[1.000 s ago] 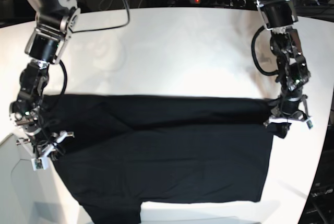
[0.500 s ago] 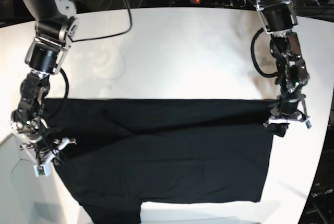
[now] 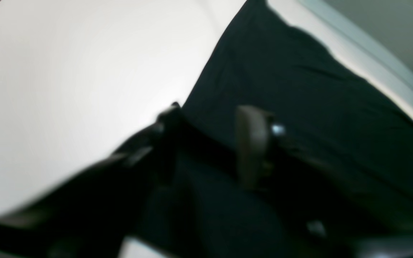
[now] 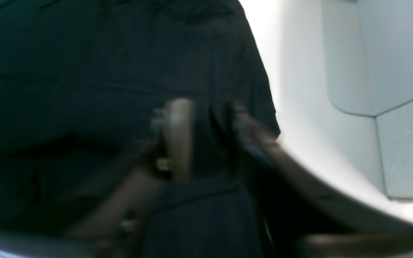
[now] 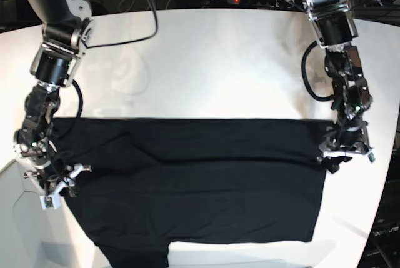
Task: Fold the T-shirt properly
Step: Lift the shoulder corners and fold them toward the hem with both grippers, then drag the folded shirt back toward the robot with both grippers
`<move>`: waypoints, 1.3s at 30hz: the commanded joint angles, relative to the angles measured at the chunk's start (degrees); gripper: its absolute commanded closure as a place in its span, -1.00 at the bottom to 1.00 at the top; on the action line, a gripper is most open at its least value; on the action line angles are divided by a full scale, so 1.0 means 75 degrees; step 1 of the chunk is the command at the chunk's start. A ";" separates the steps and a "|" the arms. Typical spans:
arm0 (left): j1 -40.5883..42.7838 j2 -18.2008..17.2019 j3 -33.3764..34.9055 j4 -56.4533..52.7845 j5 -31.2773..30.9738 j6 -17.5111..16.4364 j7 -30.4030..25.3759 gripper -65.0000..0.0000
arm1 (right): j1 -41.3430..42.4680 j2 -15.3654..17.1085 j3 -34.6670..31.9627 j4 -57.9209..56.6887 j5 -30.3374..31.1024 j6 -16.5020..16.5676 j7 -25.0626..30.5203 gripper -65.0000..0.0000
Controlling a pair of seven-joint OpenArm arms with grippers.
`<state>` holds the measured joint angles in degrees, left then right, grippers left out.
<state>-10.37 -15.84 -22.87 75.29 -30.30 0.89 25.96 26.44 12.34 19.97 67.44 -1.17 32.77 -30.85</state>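
The shirt (image 5: 194, 187) lies spread across the near half of the white table (image 5: 206, 62), black side up, no print showing. Its far edge runs in one straight, doubled line from arm to arm, so one lengthwise fold looks done. A sleeve or loose flap pokes out at the near left, and the cloth is still wide, so I'd say we're early to midway: the sides and the final fold across remain.

Left gripper (image 5: 345, 150) is well above the table at the shirt's side, on the base view's right. From its wrist camera the fingers (image 3: 251, 143) stand apart with black cloth under and between them. It's blurred, but the jaws look parted and nothing seems pinched. I read it as letting go, though I can't rule out a light touch on the cloth.

Right gripper (image 5: 59, 187) is also raised, at the opposite end. Its wrist view shows two fingers (image 4: 179, 136) with a gap between them and a ridge of cloth running through that gap. Parted, not clamped, as far as the blur allows.

Against a second ago: both grippers were pinched tight on the cloth's sides, and now both have opened. The shirt's far edge has been carried a little toward the near side of the table, and both arms have come down with it. The fold line looks flatter and straighter. The near edge and the poking flap sit just where they were.
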 commanded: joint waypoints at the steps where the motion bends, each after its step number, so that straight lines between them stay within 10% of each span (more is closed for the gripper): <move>1: -0.0112 -0.0110 -0.0062 0.0189 -0.0068 -0.0018 -0.0161 -0.17 | 0.0209 0.0072 0.0051 0.0157 0.0115 0.0078 0.0193 0.16; 18: 0.0955 -0.0110 -0.0097 -0.0514 -0.0080 -0.0077 -0.0243 -0.34 | -0.1819 0.0014 0.0145 0.1751 0.0138 0.0102 0.0216 -0.10; 26: 0.0498 -0.0110 -0.0039 -0.1276 -0.0091 -0.0089 -0.0243 -0.33 | -0.2253 0.0037 0.1587 0.1599 0.0138 0.0114 0.0216 -0.10; 29: 0.0322 -0.0110 -0.0027 -0.1733 -0.0091 -0.0100 -0.0243 -0.09 | -0.2335 0.0236 0.1821 0.1259 0.0138 0.0114 0.0216 -0.10; 34: 0.0134 -0.0110 -0.0039 -0.2202 -0.0091 -0.0100 -0.0243 0.98 | -0.2558 0.0295 0.1892 0.0977 0.0138 0.0114 0.0216 -0.10; 39: 0.0146 -0.0110 -0.0062 -0.2261 -0.0091 -0.0100 -0.0243 0.97 | -0.2534 0.0260 0.1857 0.0977 0.0150 0.0114 0.0216 -0.10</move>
<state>-9.08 -16.21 -23.27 58.26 -31.22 -0.21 22.00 6.28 13.30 33.74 73.87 -1.08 32.80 -30.61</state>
